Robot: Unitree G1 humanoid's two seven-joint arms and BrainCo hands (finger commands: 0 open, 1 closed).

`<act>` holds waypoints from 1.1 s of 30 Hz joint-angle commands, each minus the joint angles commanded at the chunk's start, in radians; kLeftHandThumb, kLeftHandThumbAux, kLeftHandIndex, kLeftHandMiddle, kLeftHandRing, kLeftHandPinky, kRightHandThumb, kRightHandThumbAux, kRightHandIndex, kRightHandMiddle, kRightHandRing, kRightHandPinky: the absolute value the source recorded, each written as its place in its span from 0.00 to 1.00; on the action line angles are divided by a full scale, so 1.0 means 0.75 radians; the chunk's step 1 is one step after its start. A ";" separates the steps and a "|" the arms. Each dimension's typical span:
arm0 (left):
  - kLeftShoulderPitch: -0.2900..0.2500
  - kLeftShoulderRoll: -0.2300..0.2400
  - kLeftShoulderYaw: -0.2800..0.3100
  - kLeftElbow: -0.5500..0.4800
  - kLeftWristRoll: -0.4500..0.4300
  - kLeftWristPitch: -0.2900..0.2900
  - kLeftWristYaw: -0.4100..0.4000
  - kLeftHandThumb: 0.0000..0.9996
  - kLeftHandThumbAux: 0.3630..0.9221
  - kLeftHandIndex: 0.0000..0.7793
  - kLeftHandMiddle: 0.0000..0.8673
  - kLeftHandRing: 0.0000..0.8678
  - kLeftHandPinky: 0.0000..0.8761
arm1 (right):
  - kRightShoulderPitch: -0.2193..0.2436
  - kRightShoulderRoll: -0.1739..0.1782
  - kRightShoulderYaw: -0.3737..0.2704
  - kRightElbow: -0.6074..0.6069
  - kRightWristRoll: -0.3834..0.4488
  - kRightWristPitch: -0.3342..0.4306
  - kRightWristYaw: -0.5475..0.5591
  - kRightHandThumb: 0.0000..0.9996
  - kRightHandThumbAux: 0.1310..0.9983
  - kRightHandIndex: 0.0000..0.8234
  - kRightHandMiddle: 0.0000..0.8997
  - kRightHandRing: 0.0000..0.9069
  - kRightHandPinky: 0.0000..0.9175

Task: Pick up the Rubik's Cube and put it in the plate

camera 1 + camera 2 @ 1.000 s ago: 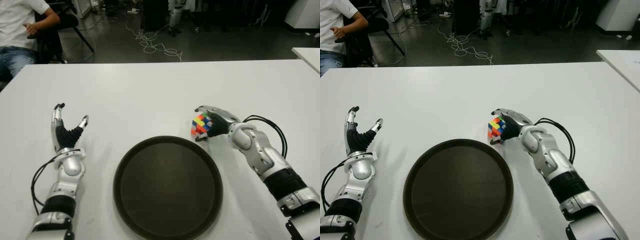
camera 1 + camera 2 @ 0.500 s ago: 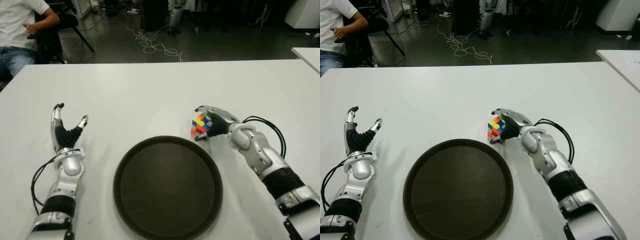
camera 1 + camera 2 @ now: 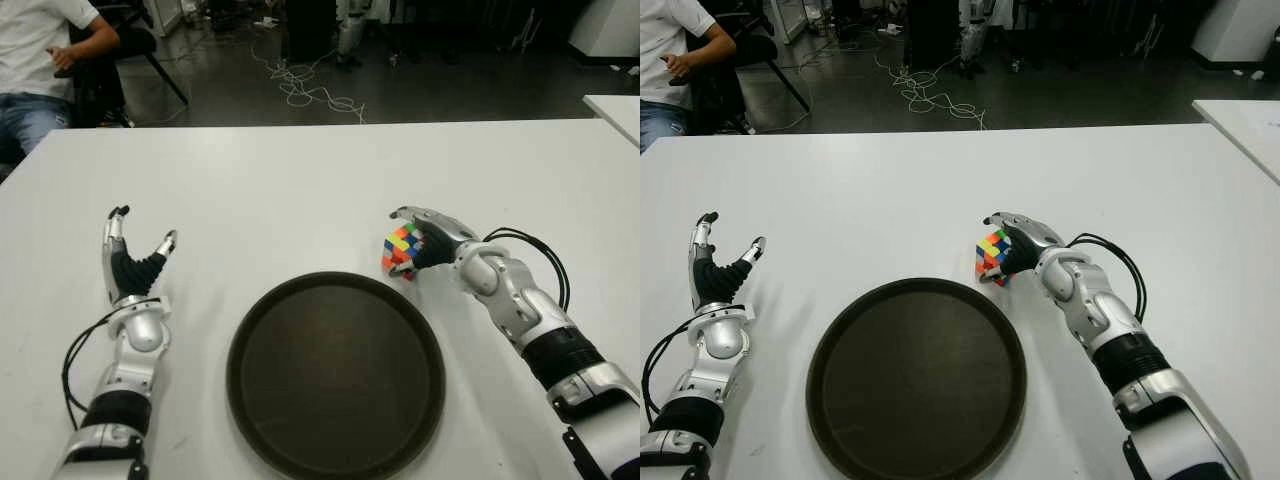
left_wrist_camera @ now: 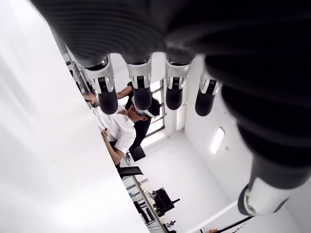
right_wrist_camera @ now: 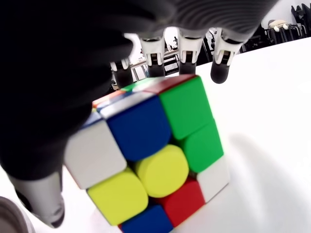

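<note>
Open around the cube [image 3: 401, 249], the right hand [image 3: 432, 235] sits just beyond the plate's [image 3: 336, 372] far right rim. Fingers [image 5: 188, 46] arch over the cube's top; thumb [image 5: 43, 206] is by the near side. Cube rests flat on the table [image 3: 300, 190]. Cube is outside the plate, close to the rim, not over it. Faces seen from the right wrist: blue, green, yellow, white, red stickers mixed.

Left hand [image 3: 133, 262] shows left of the plate, well apart from it, fingers [image 4: 142, 92] spread wide and pointing up, holding nothing.

Plate: dark, round, nothing in it, near table edge centre.

Background: person [image 3: 45, 60] seated at far left, cables [image 3: 305, 85] on the floor beyond the table.
</note>
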State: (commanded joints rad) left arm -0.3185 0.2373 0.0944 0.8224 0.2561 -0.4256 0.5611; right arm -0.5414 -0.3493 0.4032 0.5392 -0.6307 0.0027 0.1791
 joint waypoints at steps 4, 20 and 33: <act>0.000 0.000 0.002 0.002 -0.001 -0.003 -0.003 0.00 0.53 0.01 0.00 0.00 0.04 | -0.004 0.002 0.003 0.005 -0.001 0.006 0.004 0.00 0.66 0.03 0.04 0.03 0.00; -0.003 -0.009 0.008 -0.002 -0.007 0.006 0.005 0.00 0.52 0.01 0.00 0.00 0.02 | -0.015 0.009 0.005 0.034 0.009 0.030 0.028 0.00 0.63 0.04 0.08 0.06 0.04; 0.003 -0.011 0.005 -0.019 -0.006 0.042 0.005 0.00 0.54 0.00 0.00 0.00 0.01 | -0.013 0.006 0.011 0.030 -0.006 0.047 0.021 0.00 0.63 0.04 0.07 0.06 0.04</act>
State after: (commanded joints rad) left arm -0.3165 0.2292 0.0982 0.8080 0.2517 -0.3941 0.5646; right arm -0.5509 -0.3447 0.4117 0.5619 -0.6355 0.0376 0.1946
